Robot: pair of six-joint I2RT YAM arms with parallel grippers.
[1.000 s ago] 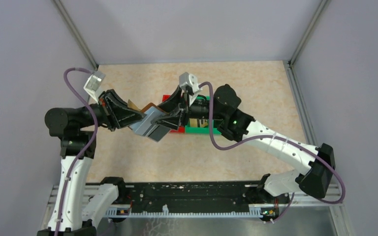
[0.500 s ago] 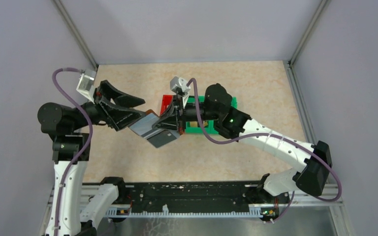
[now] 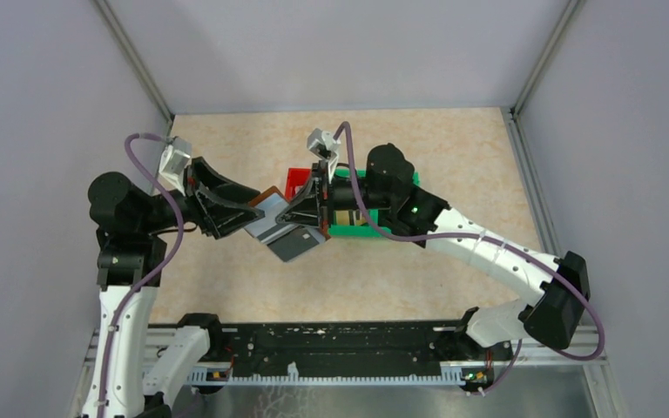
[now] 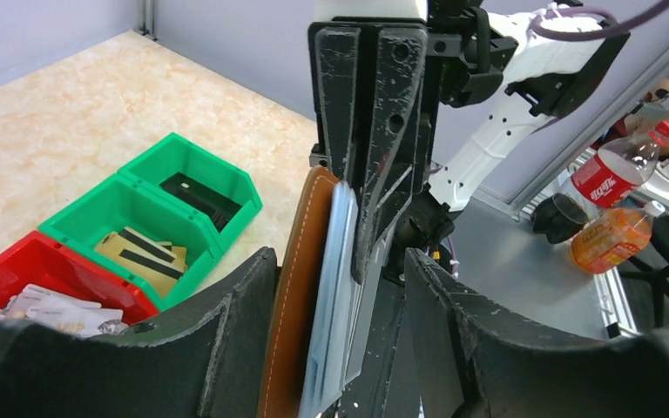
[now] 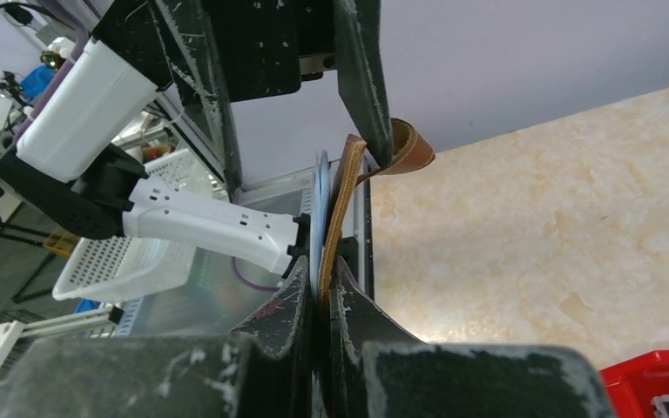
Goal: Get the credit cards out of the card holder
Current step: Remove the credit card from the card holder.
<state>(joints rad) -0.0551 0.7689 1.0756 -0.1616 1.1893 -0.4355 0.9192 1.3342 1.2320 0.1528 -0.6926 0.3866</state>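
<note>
- We find the right gripper point(image 5: 320, 268) clamped shut on the edge of the brown leather-look folding card holder point(image 3: 280, 231), which is held edge-up, clear of the table.
- The left gripper point(image 4: 338, 257) stands open, one finger on either side of the holder.
- Gold, dark-striped credit cards point(image 4: 142, 252) lie in the green plastic bin point(image 4: 183, 270), at 2 o'clock from the holder in the top view.

The card holder point(image 3: 280, 233) hangs above the worktop point(image 3: 453, 165) between the left gripper's point(image 3: 255, 212) spread fingers, with slim gaps either side. The right gripper point(image 3: 294, 221), clamped on it, blocks its right side. The red bin point(image 3: 297, 178) and green bin point(image 3: 348, 230) crowd behind. Bare worktop lies left, right and nearer.
</note>
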